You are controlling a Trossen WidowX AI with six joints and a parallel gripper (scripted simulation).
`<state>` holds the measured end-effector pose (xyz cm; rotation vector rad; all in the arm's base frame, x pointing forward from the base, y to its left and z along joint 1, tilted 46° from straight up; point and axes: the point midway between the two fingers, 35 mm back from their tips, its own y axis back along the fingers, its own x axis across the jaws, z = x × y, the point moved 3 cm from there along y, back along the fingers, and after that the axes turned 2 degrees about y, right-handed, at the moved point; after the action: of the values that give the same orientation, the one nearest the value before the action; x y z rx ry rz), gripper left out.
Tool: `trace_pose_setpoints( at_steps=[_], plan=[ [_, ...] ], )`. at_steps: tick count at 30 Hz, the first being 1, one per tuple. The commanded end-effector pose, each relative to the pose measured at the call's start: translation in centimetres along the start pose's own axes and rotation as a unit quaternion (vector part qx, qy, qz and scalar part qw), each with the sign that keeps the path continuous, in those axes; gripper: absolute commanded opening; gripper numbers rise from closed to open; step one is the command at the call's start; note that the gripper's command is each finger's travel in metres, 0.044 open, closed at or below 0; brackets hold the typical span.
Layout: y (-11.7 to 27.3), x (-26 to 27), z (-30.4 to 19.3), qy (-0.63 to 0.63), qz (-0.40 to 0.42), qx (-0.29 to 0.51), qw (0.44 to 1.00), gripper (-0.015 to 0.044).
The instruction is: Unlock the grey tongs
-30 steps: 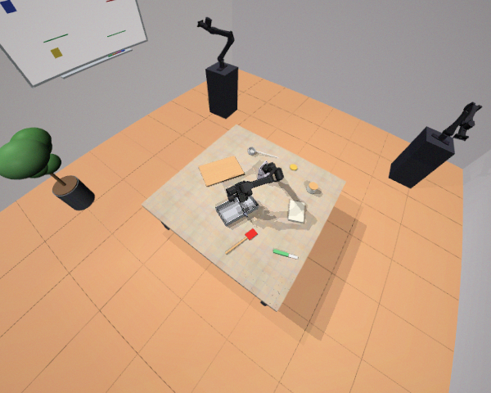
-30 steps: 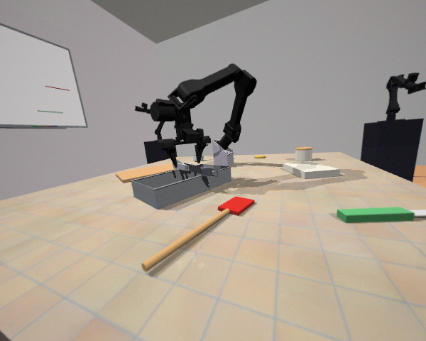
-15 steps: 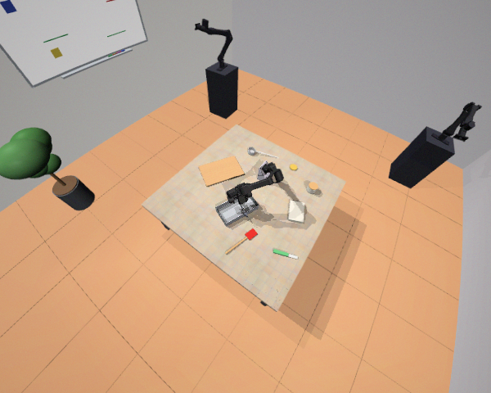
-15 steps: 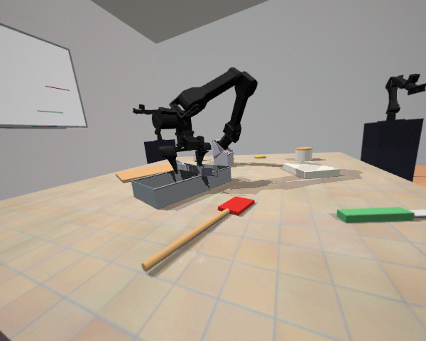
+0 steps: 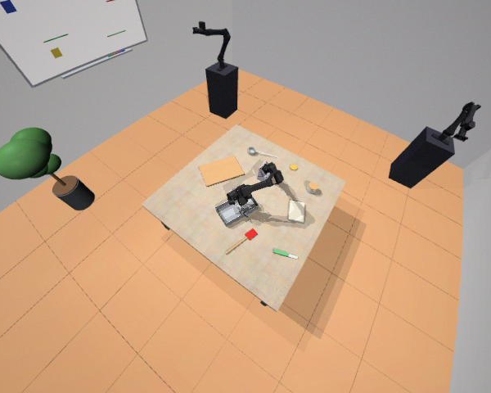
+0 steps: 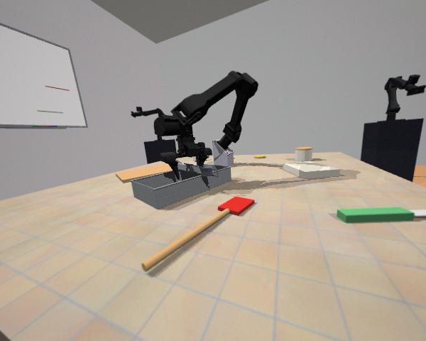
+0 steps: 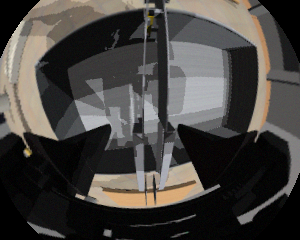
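Note:
The grey tongs [image 6: 206,170] [image 7: 163,75] rest across the roasting tin [image 6: 179,194] [image 7: 242,90], their two long arms close together. My gripper [image 6: 189,172] [image 7: 144,127] is open and points down at the tin. Its two fingers stand on either side of the tongs, low at the tin's rim, with a gap to the tongs on each side in the wrist view. The tongs are nearer the right finger there. The lock near the hinge is too small to make out. The wooden board [image 5: 220,170] [image 6: 143,172] lies flat behind the tin, with nothing on it.
A red-headed spatula [image 5: 251,233] [image 6: 236,205] and a green-handled tool [image 5: 281,252] [image 6: 374,214] lie in front. A white tray [image 5: 296,210] [image 6: 312,170], a lidded jar [image 5: 313,187] [image 6: 303,154] and a yellow disc [image 5: 293,167] [image 6: 259,156] stand to the right. A ladle [image 5: 251,151] lies at the back.

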<state>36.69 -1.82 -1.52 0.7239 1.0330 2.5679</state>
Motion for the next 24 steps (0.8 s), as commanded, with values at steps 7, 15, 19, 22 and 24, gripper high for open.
trace_pose_setpoints(
  at_steps=[7,15,19,22,24],
  plan=[
    [0.07,-0.03,-0.01,0.0,-0.001,0.0,1.0,0.0204],
    [0.07,-0.03,-0.01,0.0,-0.001,0.0,1.0,0.0092],
    [0.07,-0.03,-0.01,0.0,-0.001,0.0,1.0,0.0065],
    [0.07,-0.03,-0.01,0.0,-0.001,0.0,1.0,0.0045],
    [0.07,-0.03,-0.01,0.0,-0.001,0.0,1.0,0.0032]
  ],
)
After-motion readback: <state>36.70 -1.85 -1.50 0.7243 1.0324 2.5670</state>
